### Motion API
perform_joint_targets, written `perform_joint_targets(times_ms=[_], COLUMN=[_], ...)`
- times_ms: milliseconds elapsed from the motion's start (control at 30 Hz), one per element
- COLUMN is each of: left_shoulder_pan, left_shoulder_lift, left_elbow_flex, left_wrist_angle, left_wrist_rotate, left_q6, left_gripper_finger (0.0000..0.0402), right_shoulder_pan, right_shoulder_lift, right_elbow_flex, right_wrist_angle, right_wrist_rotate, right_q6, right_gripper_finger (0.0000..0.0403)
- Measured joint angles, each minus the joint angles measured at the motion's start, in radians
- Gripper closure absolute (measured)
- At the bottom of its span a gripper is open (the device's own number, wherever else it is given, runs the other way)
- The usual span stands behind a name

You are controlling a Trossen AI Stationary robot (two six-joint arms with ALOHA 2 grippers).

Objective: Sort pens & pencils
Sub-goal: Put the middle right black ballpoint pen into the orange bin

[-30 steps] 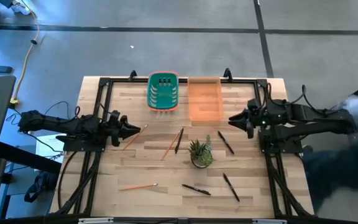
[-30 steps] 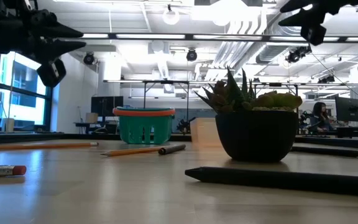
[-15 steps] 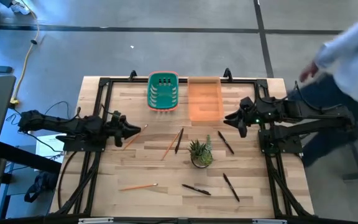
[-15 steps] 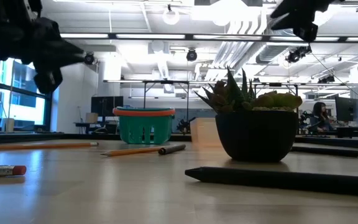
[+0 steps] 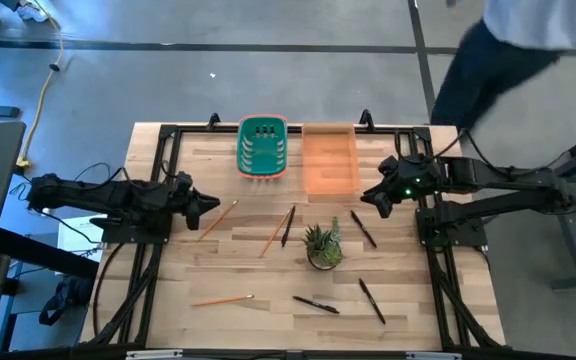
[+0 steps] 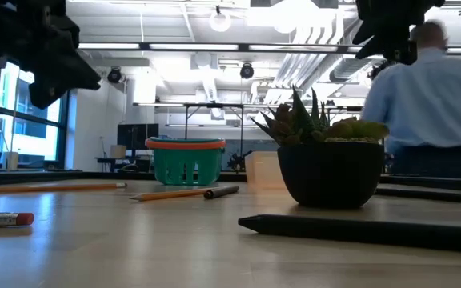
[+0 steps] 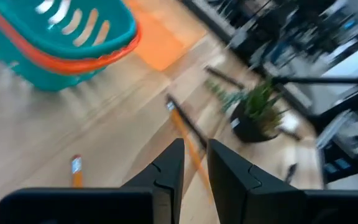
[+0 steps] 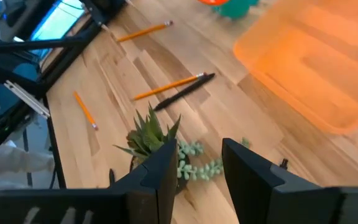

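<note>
Both grippers hover above the table and hold nothing. My left gripper (image 5: 214, 204) (image 7: 194, 155) is at the table's left, narrowly open, pointing over a pencil (image 5: 218, 218) lying flat. Two more pencils (image 5: 275, 232) (image 5: 223, 299) lie at mid-table and near the near edge. My right gripper (image 5: 368, 197) (image 8: 199, 155) is open, beside the orange tray and above a black pen (image 5: 363, 229). Other pens (image 5: 288, 227) (image 5: 315, 304) (image 5: 372, 300) lie flat around the plant. In the right wrist view a pencil (image 8: 166, 87) and a pen (image 8: 185, 91) lie side by side.
A small potted succulent (image 5: 323, 245) stands mid-table among the sticks. A teal basket (image 5: 263, 147) and an orange tray (image 5: 329, 160) sit at the far edge. A person (image 5: 528, 40) walks past the table's far right corner. Black frame rails (image 5: 153, 270) line the table's sides.
My right gripper has turned a little in place, beside the orange tray. My left gripper has turned and shifted slightly toward the far edge. The person has walked from the table's right side to beyond its far right corner. Pens and pencils lie as before.
</note>
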State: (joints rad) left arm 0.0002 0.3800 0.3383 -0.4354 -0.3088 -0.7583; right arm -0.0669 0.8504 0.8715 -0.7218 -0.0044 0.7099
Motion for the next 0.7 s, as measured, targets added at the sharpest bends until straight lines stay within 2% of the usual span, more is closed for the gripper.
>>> perform_joint_targets(times_ms=[233,400,700], left_shoulder_pan=[0.0,0.0,0.0], left_shoulder_lift=[0.146,0.228,0.279], left_elbow_flex=[0.072,0.109,0.126], left_wrist_angle=[-0.04,-0.04,-0.079], left_wrist_rotate=[0.008,0.029,0.003], left_q6=[-0.006,0.0,0.016], left_gripper_finger=[0.0343,0.0343,0.0343], right_shoulder_pan=[0.0,-0.001,0.0], right_shoulder_lift=[0.039,0.041,0.062], right_elbow_flex=[0.0,0.0,0.0], right_wrist_angle=[-0.017,-0.11,-0.205], right_wrist_rotate=[-0.034,-0.06,-0.067], right_q6=[-0.002,0.037,0.096], right_gripper_finger=[0.0284,0.0284,0.0284])
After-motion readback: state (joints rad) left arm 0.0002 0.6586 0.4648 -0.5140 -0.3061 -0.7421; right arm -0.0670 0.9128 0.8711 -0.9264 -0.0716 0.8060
